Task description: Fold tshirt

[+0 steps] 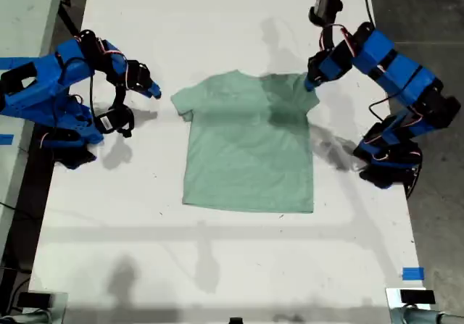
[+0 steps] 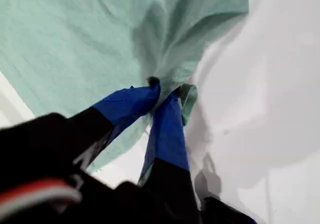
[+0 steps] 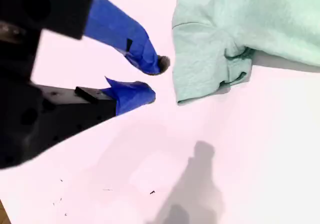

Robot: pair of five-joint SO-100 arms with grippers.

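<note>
First tool [image 2: 162,91] pinching tshirt [image 1: 250,146] sleeve to lift it (fold start); second tool [image 3: 150,78] spread just beside other sleeve.

pale mint tshirt [image 1: 249,143] lies flat mid-table, one sleeve pinched and lifted.
</note>
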